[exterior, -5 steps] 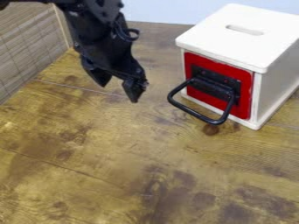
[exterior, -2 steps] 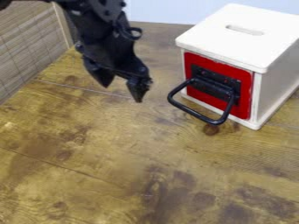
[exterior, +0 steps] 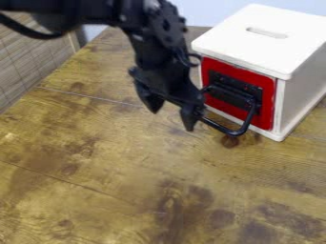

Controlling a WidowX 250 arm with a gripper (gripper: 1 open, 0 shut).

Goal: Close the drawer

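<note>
Hovering my gripper (exterior: pixel 170 103), jaws wide apart, just beside the drawer (exterior: pixel 237 91) in the white box (exterior: pixel 274 48); I could snag its wire handle (exterior: pixel 223 116) and drag it.

Light: soft and even, fairly bright, no hard glare.
Shadows: a faint one under the white box (exterior: pixel 274 57) on the wooden table (exterior: pixel 114 181).
Blur: the dark arm (exterior: pixel 152 43) smears with motion.
Sharpness: low, grainy throughout.

one drawer (exterior: pixel 237 88), one white box (exterior: pixel 274 43), one claw (exterior: pixel 170 106)
</note>
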